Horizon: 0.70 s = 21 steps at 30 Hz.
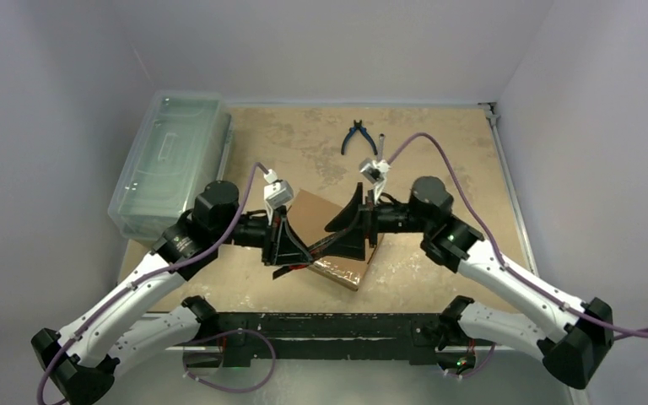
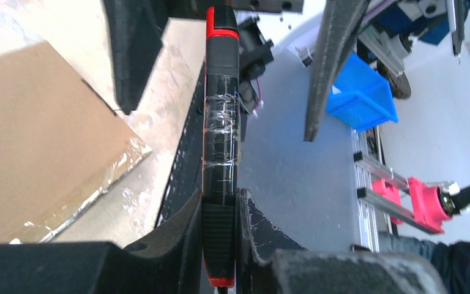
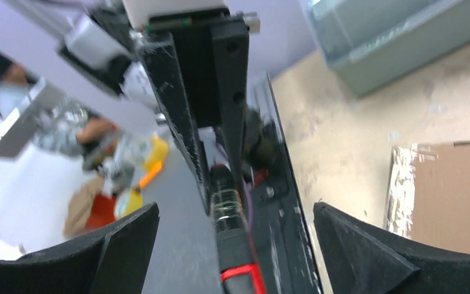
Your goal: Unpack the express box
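The brown cardboard express box (image 1: 340, 267) lies closed near the table's front middle, under both grippers. It also shows in the left wrist view (image 2: 37, 141) and the right wrist view (image 3: 453, 196). My left gripper (image 1: 289, 245) is shut on a black and red taped tool (image 2: 221, 122), held high above the box; its jaws (image 2: 220, 226) clamp the tool's ribbed end. My right gripper (image 1: 350, 229) faces it, open, with one finger on each side of the tool (image 3: 232, 239) and not touching it. The right fingers (image 3: 122, 245) stand wide apart.
A large clear plastic lidded bin (image 1: 169, 160) stands at the left edge of the table. Blue-handled pliers (image 1: 359, 135) lie at the back middle. The black base rail (image 1: 329, 325) runs along the near edge.
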Each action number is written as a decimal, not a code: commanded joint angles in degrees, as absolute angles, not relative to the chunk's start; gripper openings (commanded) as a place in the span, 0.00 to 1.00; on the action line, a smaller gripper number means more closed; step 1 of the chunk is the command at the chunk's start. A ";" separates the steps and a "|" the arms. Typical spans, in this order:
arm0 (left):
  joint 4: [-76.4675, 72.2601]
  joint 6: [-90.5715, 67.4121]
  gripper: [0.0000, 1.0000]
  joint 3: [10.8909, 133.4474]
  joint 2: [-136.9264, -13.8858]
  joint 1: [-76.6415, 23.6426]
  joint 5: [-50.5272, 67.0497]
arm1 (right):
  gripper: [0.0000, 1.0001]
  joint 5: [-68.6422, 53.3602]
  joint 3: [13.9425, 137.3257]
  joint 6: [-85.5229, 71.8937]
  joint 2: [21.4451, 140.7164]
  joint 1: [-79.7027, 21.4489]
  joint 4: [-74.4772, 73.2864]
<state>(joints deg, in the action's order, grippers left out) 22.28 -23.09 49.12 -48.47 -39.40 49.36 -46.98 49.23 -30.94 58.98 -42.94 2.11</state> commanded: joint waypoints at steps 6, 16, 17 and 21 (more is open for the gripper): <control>-9.15 -41.43 0.00 45.31 -46.35 -39.54 44.04 | 0.99 -30.12 31.30 -69.58 54.51 -42.93 58.06; -12.09 -42.77 0.00 44.63 -47.77 -39.49 43.86 | 0.60 -28.00 33.25 -74.61 63.38 -44.40 73.04; -12.19 -42.97 0.00 44.52 -47.73 -39.47 43.61 | 0.58 -27.56 33.48 -74.62 63.97 -44.77 73.21; -13.43 -43.84 0.00 44.24 -47.70 -39.51 42.76 | 0.52 -23.93 33.25 -73.29 64.55 -46.19 73.03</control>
<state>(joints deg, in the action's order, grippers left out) -7.97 -42.00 45.01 -48.14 -39.40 44.03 -28.69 31.57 -72.93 64.71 -44.99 67.46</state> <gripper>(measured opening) 0.173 0.554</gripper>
